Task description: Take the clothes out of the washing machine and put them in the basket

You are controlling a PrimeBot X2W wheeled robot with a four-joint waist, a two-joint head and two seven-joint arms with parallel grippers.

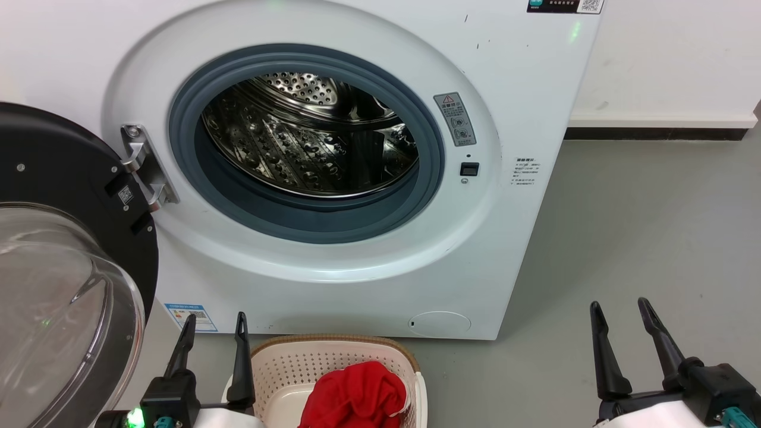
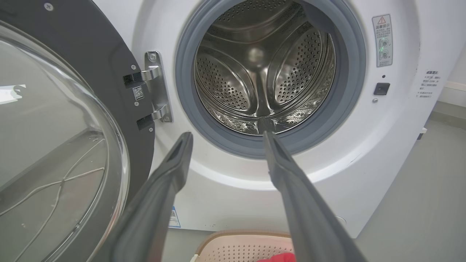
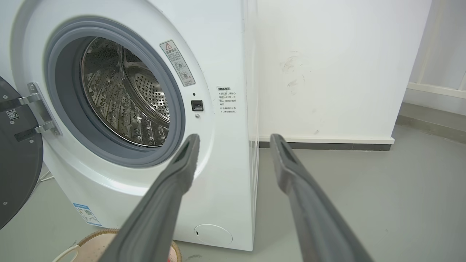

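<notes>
The white washing machine (image 1: 368, 255) stands before me with its door swung open to the left, and its steel drum (image 1: 309, 137) holds no fabric that I can see. Red clothes (image 1: 357, 395) lie bunched in the cream basket (image 1: 285, 362) on the floor just below the porthole. My left gripper (image 1: 215, 321) is open, fingers up beside the basket's left rim, holding nothing. Off at the lower right, my right gripper (image 1: 621, 309) hangs open over bare floor. The left wrist view looks straight into the drum (image 2: 262, 72), with the basket's rim (image 2: 233, 242) below.
The open glass door (image 1: 65, 297) bulges into the space at my left, close to the left arm. Grey floor (image 1: 642, 238) stretches to the right of the machine up to a white wall with a dark skirting strip (image 1: 654, 134).
</notes>
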